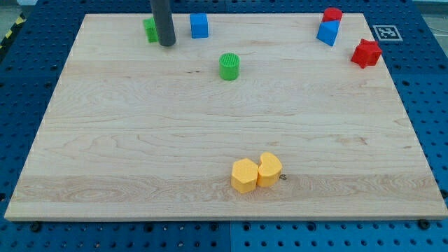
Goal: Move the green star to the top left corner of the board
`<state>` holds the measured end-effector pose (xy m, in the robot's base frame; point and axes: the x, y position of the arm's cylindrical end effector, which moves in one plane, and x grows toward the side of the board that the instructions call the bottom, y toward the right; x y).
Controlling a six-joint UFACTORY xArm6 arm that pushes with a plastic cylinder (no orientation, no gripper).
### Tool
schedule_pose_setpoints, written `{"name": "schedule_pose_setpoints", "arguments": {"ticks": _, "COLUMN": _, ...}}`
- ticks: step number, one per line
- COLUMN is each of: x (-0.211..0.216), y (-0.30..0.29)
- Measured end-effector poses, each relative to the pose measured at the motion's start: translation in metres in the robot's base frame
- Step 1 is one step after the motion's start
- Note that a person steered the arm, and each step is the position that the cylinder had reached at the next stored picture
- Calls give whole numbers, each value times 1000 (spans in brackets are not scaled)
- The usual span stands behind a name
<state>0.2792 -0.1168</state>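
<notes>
A green block (150, 29), partly hidden by the rod so its shape is hard to tell, sits near the board's top edge, left of centre. My tip (166, 44) rests on the board just right of it, touching or nearly touching its right side. A green cylinder (229, 66) stands below and to the right of the tip. A blue cube (199, 26) sits right of the rod near the top edge.
A red block (332, 14) and a blue block (327, 32) sit together at the top right, with a red star (365, 53) to their right. A yellow hexagon (244, 175) and a yellow heart-like block (269, 169) touch near the bottom edge of the wooden board (105, 140).
</notes>
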Motion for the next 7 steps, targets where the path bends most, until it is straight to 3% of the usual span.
{"name": "schedule_pose_setpoints", "arguments": {"ticks": 3, "x": -8, "y": -29}}
{"name": "schedule_pose_setpoints", "arguments": {"ticks": 4, "x": -6, "y": 6}}
{"name": "schedule_pose_setpoints", "arguments": {"ticks": 6, "x": -51, "y": 10}}
{"name": "schedule_pose_setpoints", "arguments": {"ticks": 7, "x": -53, "y": -14}}
